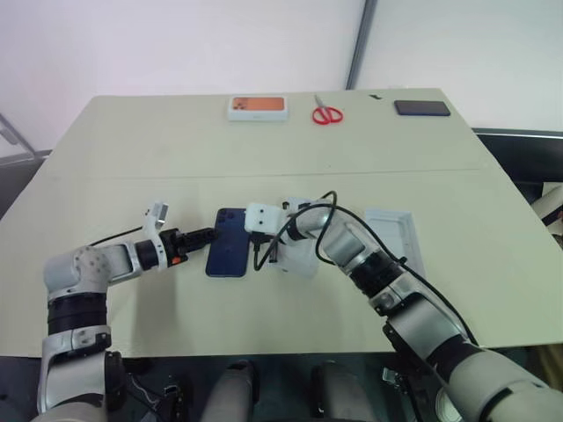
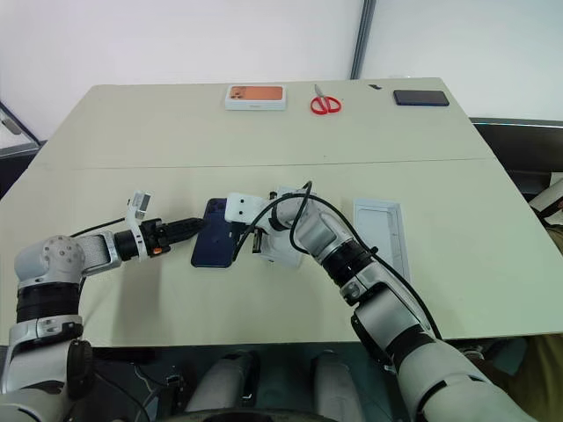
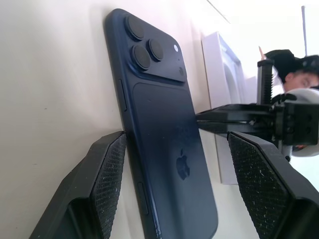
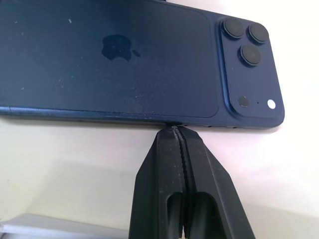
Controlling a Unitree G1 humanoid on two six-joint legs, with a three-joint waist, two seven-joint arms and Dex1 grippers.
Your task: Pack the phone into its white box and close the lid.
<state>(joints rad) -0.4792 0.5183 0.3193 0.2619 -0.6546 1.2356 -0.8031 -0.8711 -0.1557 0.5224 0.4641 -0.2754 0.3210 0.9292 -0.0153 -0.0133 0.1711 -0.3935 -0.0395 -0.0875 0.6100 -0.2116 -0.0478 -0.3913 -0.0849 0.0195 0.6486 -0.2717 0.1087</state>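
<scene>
The white box (image 1: 295,251) is mostly hidden behind the right end effector (image 4: 179,130), clenched against the phone (image 1: 228,242) mid-tabletop (image 1: 132,149); left end effector (image 3: 174,159) spread, straddling it

The dark blue phone (image 1: 229,243) lies flat, back up, left of the white box (image 1: 297,252); the lid (image 1: 398,236) lies right of the box.

Far edge of the table (image 1: 132,149): orange-picture box (image 1: 258,107), red scissors (image 1: 327,113), black slab phone (image 1: 422,108), spaced apart.
</scene>
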